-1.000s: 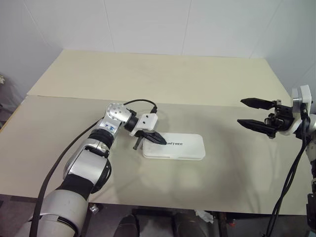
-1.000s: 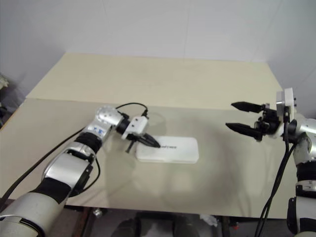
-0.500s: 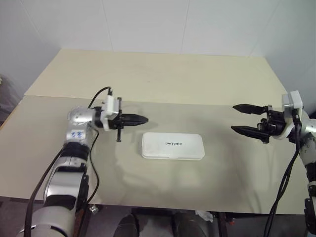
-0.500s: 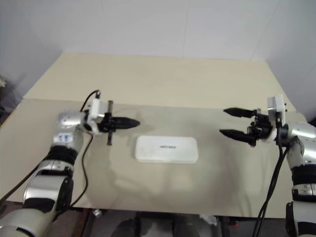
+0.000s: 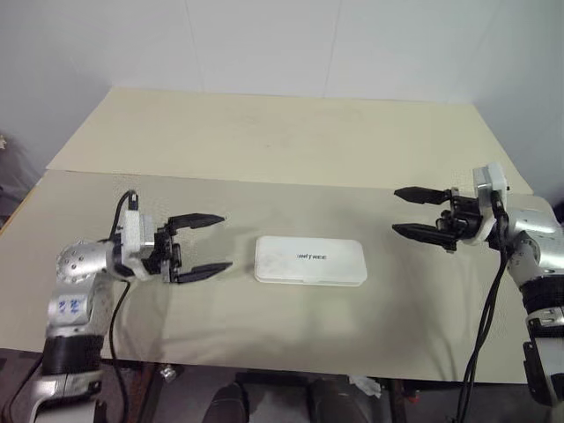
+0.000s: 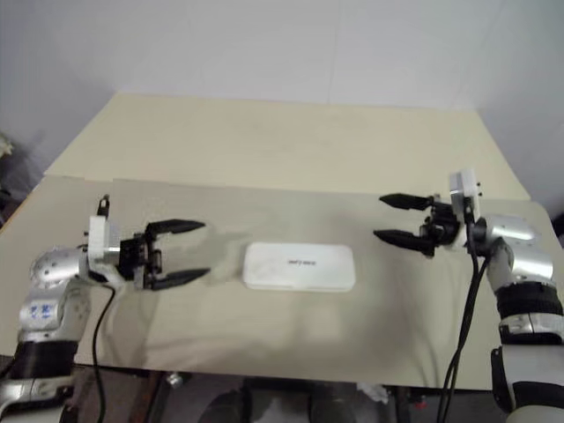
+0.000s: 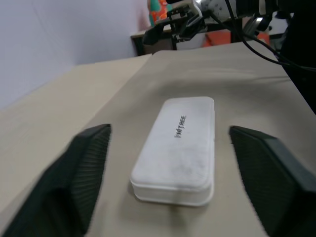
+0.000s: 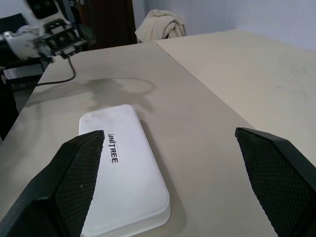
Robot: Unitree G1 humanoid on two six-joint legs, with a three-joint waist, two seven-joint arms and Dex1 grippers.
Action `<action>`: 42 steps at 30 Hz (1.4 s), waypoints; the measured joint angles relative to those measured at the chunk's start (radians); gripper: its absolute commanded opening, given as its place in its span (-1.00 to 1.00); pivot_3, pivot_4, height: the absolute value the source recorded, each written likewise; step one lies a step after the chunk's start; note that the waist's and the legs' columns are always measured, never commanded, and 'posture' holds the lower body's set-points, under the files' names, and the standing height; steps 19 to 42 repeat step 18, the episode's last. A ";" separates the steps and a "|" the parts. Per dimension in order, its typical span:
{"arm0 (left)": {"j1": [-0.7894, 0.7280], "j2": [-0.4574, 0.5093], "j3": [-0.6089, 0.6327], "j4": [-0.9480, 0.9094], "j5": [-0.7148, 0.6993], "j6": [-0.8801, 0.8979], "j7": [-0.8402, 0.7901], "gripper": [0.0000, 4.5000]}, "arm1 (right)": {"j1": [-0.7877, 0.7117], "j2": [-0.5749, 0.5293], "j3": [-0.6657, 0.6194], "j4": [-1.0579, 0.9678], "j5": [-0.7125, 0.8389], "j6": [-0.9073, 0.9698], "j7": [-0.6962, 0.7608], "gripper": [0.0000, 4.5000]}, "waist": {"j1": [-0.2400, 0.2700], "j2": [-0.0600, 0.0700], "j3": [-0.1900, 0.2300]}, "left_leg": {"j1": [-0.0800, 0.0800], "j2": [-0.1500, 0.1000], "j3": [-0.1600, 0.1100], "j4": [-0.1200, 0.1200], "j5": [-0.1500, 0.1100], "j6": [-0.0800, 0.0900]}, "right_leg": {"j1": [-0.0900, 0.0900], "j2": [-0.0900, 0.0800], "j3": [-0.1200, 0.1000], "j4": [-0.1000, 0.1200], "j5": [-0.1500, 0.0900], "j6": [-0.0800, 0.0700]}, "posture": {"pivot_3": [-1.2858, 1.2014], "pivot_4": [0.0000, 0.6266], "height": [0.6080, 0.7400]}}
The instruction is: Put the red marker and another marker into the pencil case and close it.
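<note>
Jaws of the left gripper [image 5: 198, 245] stand wide apart and empty near the table's [image 5: 291, 132] left edge, pointing level toward the pencil case [image 5: 310, 261], which lies just beyond their tips. Lid down, the white case sits flat near the middle of the table toward the front edge, its long axis running left to right in line with both grippers, so nothing inside it can be seen. Farther right, the right gripper [image 5: 412, 212] hangs over the table with its jaws also apart and empty, pointing back at the case from somewhat farther off, so the left arm looks the nearer of the two.
</note>
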 measured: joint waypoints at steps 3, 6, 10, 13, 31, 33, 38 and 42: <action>0.119 0.025 0.037 -0.109 -0.028 0.052 0.051 0.99 | -0.032 0.013 0.028 0.035 -0.007 -0.019 0.001 1.00 | -0.013 0.000 0.000 | 0.000 -0.001 0.000 -0.001 0.000 0.000 | 0.000 -0.001 -0.001 0.000 0.000 0.000 | 0.03 -0.52 1.00; 0.185 0.036 0.080 -0.168 -0.052 0.083 0.090 0.99 | -0.062 0.040 0.037 0.078 -0.022 -0.040 0.003 1.00 | -0.019 0.000 0.000 | 0.000 -0.002 0.000 -0.001 0.000 0.000 | 0.001 -0.002 -0.001 0.000 0.000 0.000 | 0.03 -0.52 1.00; 0.226 0.045 0.107 -0.218 -0.071 0.115 0.131 0.99 | -0.149 0.090 0.037 0.190 -0.074 -0.087 0.005 1.00 | -0.022 0.000 0.000 | 0.001 -0.003 0.000 -0.001 0.000 0.001 | 0.001 -0.001 -0.001 0.000 0.000 0.000 | 0.03 -0.52 1.00; 0.238 0.054 0.106 -0.228 -0.073 0.131 0.145 0.99 | -0.196 0.121 0.037 0.227 -0.098 -0.110 0.006 1.00 | -0.022 0.001 0.000 | 0.001 -0.003 0.000 -0.001 0.000 0.001 | 0.001 0.000 -0.001 -0.001 0.000 0.000 | 0.03 -0.52 1.00; 0.250 0.050 0.101 -0.254 -0.067 0.136 0.189 0.99 | -0.205 0.126 0.037 0.237 -0.102 -0.120 0.007 1.00 | -0.019 0.001 0.000 | 0.000 -0.003 0.000 -0.005 0.000 0.001 | 0.000 -0.002 -0.002 -0.004 0.000 0.000 | 0.03 -0.52 1.00; 0.250 0.050 0.101 -0.254 -0.067 0.136 0.189 0.99 | -0.205 0.126 0.037 0.237 -0.102 -0.120 0.007 1.00 | -0.019 0.001 0.000 | 0.000 -0.003 0.000 -0.005 0.000 0.001 | 0.000 -0.002 -0.002 -0.004 0.000 0.000 | 0.03 -0.52 1.00; 0.250 0.050 0.101 -0.254 -0.067 0.136 0.189 0.99 | -0.205 0.126 0.037 0.237 -0.102 -0.120 0.007 1.00 | -0.019 0.001 0.000 | 0.000 -0.003 0.000 -0.005 0.000 0.001 | 0.000 -0.002 -0.002 -0.004 0.000 0.000 | 0.03 -0.52 1.00; 0.250 0.050 0.101 -0.254 -0.067 0.136 0.189 0.99 | -0.205 0.126 0.037 0.237 -0.102 -0.120 0.007 1.00 | -0.019 0.001 0.000 | 0.000 -0.003 0.000 -0.005 0.000 0.001 | 0.000 -0.002 -0.002 -0.004 0.000 0.000 | 0.03 -0.52 1.00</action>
